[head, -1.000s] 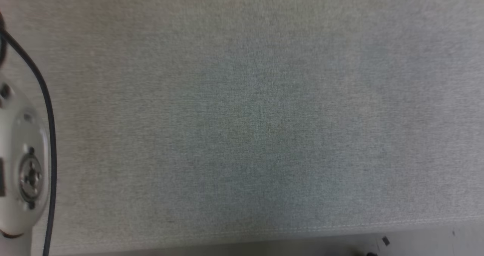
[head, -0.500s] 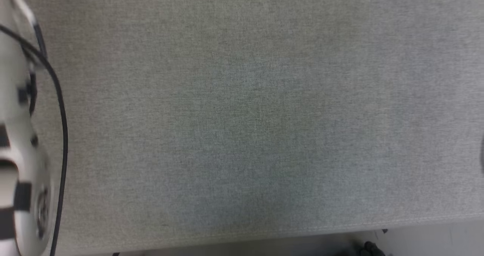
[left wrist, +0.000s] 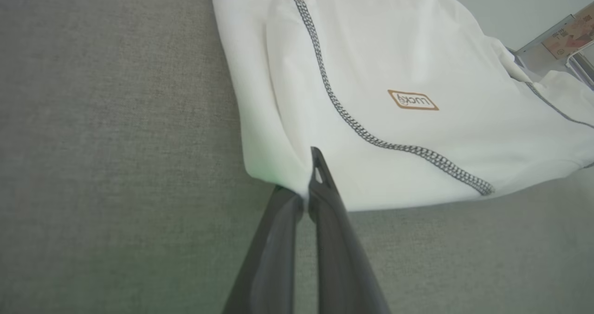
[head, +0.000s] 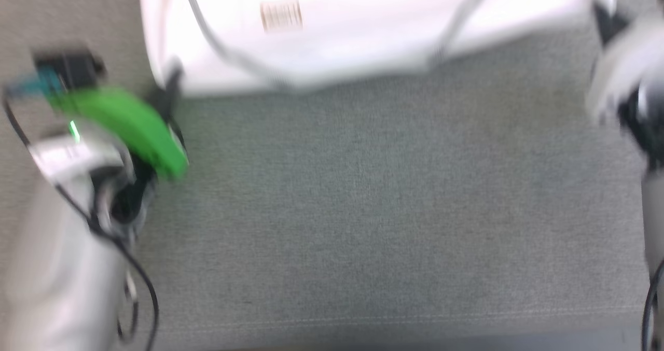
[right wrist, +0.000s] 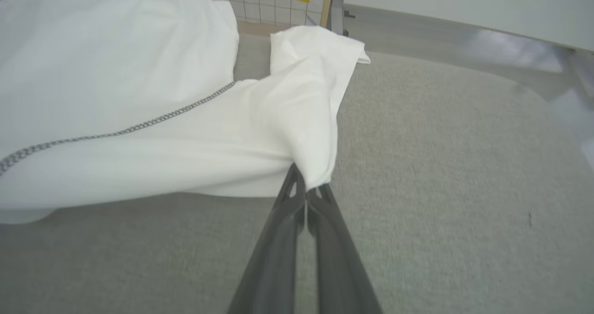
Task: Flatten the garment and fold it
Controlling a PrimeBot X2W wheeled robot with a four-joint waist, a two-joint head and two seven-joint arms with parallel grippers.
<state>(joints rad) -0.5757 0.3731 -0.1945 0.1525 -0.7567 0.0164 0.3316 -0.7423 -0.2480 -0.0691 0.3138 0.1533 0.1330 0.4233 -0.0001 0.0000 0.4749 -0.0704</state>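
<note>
Well, in the head view (badly motion-blurred, so read it loosely) you have the garment [head: 363, 29] stretched across the far part of the grey surface [head: 363, 211]. The left gripper [head: 170, 89] is at one near corner and the right gripper [head: 604, 16] at the other. In the left wrist view the fingers are clenched on the cloth's near edge, pinching a corner right at their tips. The shirt fans out beyond them and to their right, with a stitched seam [left wrist: 352, 124] running away from the tips and a tan logo patch [left wrist: 412, 100] further past it. In the right wrist view the fingers are likewise pinched tight on a bunched corner at their tips. There the body of the shirt spreads beyond and to their left, and a loose flap [right wrist: 320, 49] lies past the tips. The fabric looks thin, light and limp, so expect it to sag and crease between your two grips and perhaps slip from a shallow pinch. Take it deep at the corners and hold it taut between the fingers.
</note>
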